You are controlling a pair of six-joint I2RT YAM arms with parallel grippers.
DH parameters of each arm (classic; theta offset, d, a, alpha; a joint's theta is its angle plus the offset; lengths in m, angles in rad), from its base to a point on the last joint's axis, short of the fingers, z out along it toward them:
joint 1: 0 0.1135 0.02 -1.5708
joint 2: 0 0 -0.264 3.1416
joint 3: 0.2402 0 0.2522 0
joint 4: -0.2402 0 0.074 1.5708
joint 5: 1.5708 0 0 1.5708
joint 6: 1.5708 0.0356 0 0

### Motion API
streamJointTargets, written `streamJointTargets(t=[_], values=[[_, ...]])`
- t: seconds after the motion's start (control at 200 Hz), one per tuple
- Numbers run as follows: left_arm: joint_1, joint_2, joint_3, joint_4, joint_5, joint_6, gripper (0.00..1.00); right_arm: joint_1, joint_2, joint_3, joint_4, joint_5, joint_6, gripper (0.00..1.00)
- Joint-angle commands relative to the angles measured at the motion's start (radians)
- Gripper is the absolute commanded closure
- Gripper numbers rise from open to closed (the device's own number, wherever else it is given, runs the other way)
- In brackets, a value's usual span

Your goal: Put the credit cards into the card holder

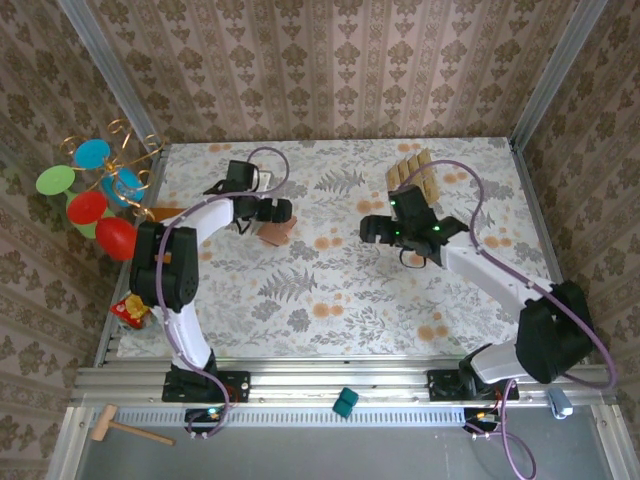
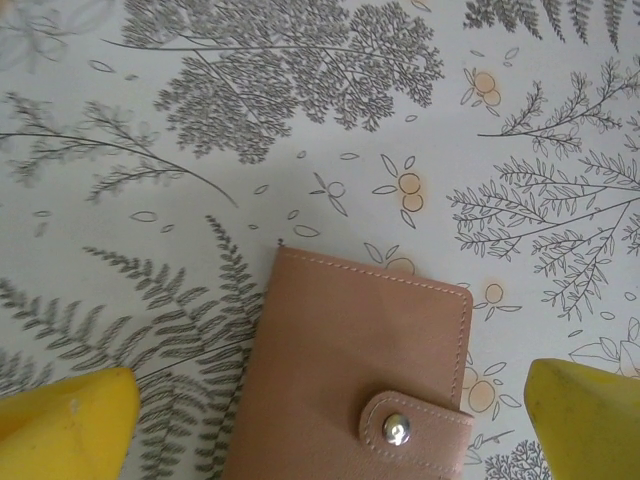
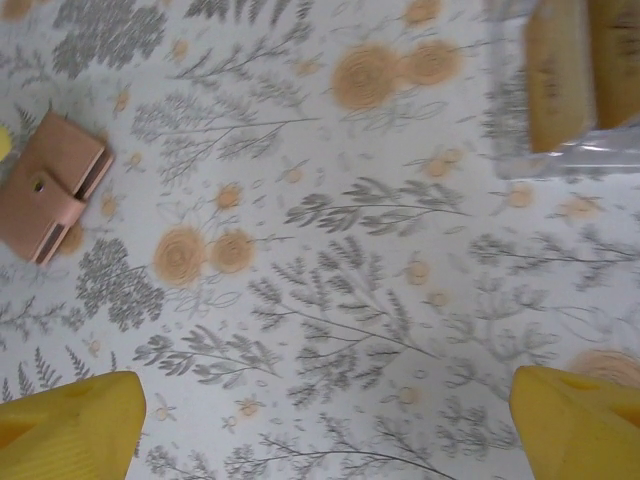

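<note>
The card holder (image 1: 275,233) (image 2: 350,360) (image 3: 48,188) lies shut on the flowered table, its snap tab fastened. My left gripper (image 1: 270,213) (image 2: 330,430) hangs open right over it, one yellow finger (image 2: 65,425) on each side and apart from the leather. Several tan credit cards (image 1: 414,172) (image 3: 572,68) stand side by side in a clear stand at the back right. Open as well, my right gripper (image 1: 380,228) (image 3: 325,430) hovers over bare table in front of the cards, with nothing between its fingers (image 3: 580,425).
A wire toy with coloured discs (image 1: 92,190) stands at the left edge, a small red box (image 1: 128,312) nearer the front. A teal block (image 1: 345,402) and a wooden mallet (image 1: 125,428) lie off the table by the arm bases. Walls close three sides.
</note>
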Motion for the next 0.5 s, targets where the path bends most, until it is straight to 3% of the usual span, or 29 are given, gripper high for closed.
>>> streamJointTargets(t=[0.0,0.215,0.495], values=[[0.001,0.036,0.042,-0.071,0.072,0.023,0.00,0.024,0.034,0.037,-0.053,0.018,0.034,0.05],[-0.004,0.069,0.020,-0.030,0.112,-0.005,0.00,0.025,0.054,0.032,-0.005,-0.062,0.062,0.08],[-0.050,0.081,-0.013,0.000,0.133,-0.015,0.00,0.025,0.081,0.057,-0.020,-0.052,0.065,0.09]])
